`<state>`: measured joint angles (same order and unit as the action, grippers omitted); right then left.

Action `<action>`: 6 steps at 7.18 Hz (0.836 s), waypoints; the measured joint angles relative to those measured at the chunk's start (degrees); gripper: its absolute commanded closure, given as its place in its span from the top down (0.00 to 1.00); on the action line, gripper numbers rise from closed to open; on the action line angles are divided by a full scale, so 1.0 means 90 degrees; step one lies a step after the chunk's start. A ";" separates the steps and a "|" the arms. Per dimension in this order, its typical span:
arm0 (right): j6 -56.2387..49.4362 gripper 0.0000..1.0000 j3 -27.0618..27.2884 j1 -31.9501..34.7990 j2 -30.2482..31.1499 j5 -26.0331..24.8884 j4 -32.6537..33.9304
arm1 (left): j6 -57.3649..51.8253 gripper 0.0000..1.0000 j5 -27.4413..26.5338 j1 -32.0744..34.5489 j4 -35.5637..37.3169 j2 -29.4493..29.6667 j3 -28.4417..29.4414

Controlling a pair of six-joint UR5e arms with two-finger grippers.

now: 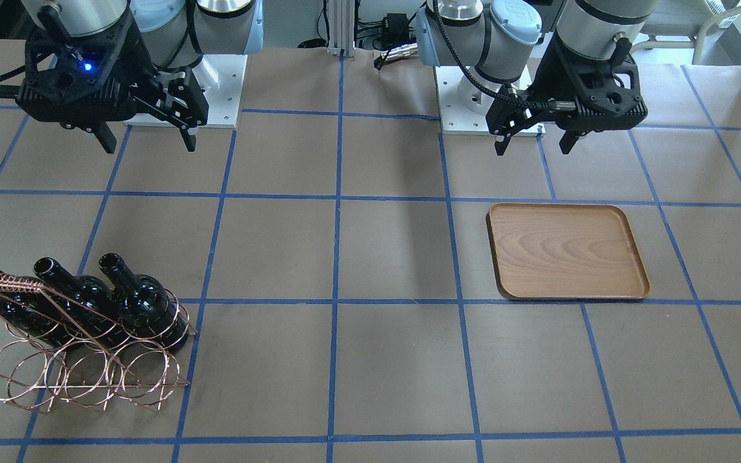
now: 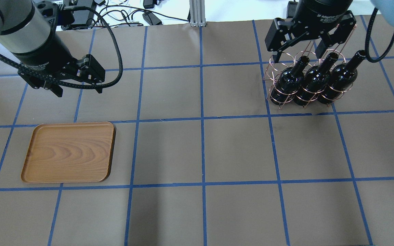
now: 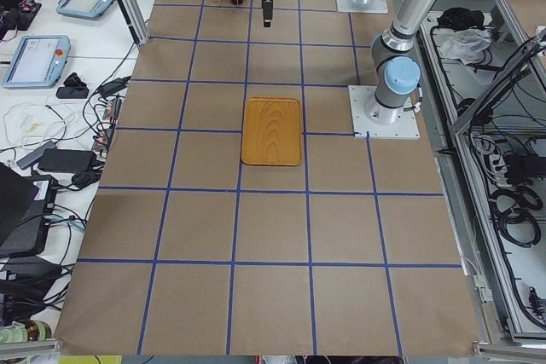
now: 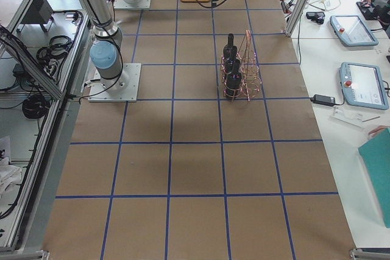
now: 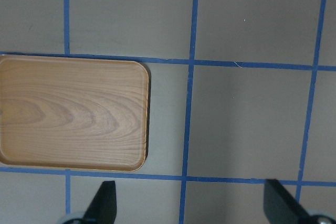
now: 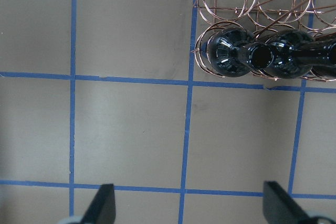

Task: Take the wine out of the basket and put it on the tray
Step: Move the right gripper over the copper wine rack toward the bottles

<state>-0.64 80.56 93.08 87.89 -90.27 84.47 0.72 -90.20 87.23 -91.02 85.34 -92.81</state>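
Three near-black wine bottles (image 2: 315, 80) lie side by side in the copper wire basket (image 2: 275, 70) at the table's right, necks tilted up; they also show in the front view (image 1: 142, 302) and the right wrist view (image 6: 231, 53). My right gripper (image 2: 298, 55) is open and empty, hovering high, nearer my base than the basket in the front view (image 1: 150, 146). The brown wooden tray (image 2: 68, 152) lies flat and bare on the left. My left gripper (image 2: 79, 92) is open and empty, above the table beside the tray, which the left wrist view (image 5: 73, 114) shows at left.
The table is brown paper with a grid of blue tape lines. The arm bases (image 1: 216, 90) stand at the robot's side. Cables and devices (image 2: 128, 13) lie past the far edge. The basket's coiled handle (image 1: 4, 283) rises above the bottles.
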 measured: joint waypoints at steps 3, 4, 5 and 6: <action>-0.0096 1.00 0.0041 -0.0010 0.0006 -0.0132 0.0015 | -0.0002 1.00 -0.0017 0.0004 0.0009 0.0001 0.0000; -0.0247 1.00 0.0047 -0.0053 0.0004 -0.0230 0.0046 | -0.0002 1.00 -0.0023 0.0008 0.0004 -0.0001 -0.0004; -0.0374 1.00 0.0050 -0.0185 0.0002 -0.0291 0.0050 | -0.0002 1.00 -0.0028 0.0011 0.0004 -0.0005 -0.0007; -0.0578 1.00 0.0055 -0.0440 -0.0006 -0.0311 0.0028 | -0.0002 1.00 -0.0033 0.0012 0.0010 -0.0008 -0.0007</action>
<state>-5.84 81.05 89.11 87.84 -93.07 84.72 0.70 -90.49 87.34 -90.93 85.27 -92.87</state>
